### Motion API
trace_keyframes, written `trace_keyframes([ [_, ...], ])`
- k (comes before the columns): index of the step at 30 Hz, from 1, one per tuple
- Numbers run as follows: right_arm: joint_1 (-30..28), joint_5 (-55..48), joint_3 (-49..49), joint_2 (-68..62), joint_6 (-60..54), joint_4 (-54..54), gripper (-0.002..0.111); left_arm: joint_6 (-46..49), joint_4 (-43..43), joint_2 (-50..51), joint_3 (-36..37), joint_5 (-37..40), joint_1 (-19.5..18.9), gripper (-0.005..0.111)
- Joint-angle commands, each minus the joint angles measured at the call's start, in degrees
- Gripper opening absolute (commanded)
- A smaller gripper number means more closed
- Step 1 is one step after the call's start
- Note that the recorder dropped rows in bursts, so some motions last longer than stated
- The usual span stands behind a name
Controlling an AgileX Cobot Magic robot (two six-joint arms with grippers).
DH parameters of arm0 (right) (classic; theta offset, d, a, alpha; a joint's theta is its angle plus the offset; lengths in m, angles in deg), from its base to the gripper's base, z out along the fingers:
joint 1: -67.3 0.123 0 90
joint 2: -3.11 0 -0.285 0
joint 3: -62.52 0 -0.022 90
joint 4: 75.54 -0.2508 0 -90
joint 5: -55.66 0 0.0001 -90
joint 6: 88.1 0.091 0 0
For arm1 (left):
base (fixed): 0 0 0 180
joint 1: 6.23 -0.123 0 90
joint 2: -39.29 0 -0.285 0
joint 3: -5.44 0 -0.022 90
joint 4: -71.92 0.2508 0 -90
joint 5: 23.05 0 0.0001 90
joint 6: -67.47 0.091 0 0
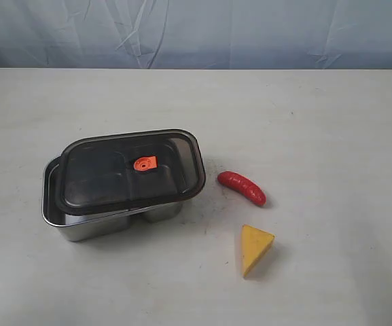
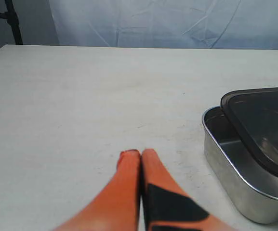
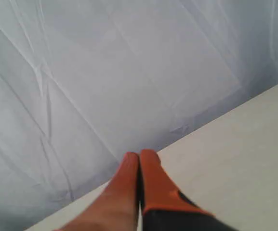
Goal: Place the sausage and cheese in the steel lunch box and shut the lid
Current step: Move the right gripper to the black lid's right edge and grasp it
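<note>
The steel lunch box (image 1: 80,227) stands left of centre on the table, and its dark lid (image 1: 107,173) with an orange valve tab lies askew on top, shifted toward the right. The red sausage (image 1: 242,187) lies on the table to the right of the box. The yellow cheese (image 1: 255,249) wedge rests nearer the front, below the sausage. Neither arm shows in the exterior view. My left gripper (image 2: 140,153) is shut and empty over bare table, with the lunch box (image 2: 235,168) and lid (image 2: 266,125) off to one side. My right gripper (image 3: 139,155) is shut and empty, pointing toward the backdrop.
A white table (image 1: 318,122) carries everything, with a wrinkled pale blue cloth backdrop (image 1: 196,30) behind its far edge. A dark stand (image 2: 12,21) shows at a corner in the left wrist view.
</note>
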Motion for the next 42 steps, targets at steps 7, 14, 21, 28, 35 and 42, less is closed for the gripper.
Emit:
trace_keyframes([
  [7,-0.31,-32.28,-0.29,0.31,14.88,0.25,-0.001,-0.06,0.34,-0.2,0.07,-0.96,-0.13,0.0],
  [14,-0.31,-31.28,4.85,-4.73,17.51,8.22,-0.001,-0.06,0.34,-0.2,0.07,-0.96,-0.13,0.0],
  [21,-0.31,-42.88,23.91,-51.01,17.75,28.6,-0.001,-0.06,0.34,-0.2,0.07,-0.96,-0.13,0.0],
  [28,-0.2,-71.87,46.51,-95.45,17.54,27.21,-0.001,-0.06,0.34,-0.2,0.07,-0.96,-0.13,0.0],
  [35,-0.2,-70.05,47.48,-106.17,15.47,21.88,0.009,-0.06,0.34,-0.2,0.07,-0.96,-0.13,0.0],
  [42,0.18,-68.84,47.48,-107.47,14.34,17.34,0.052,-0.06,0.34,-0.2,0.07,-0.96,-0.13,0.0],
])
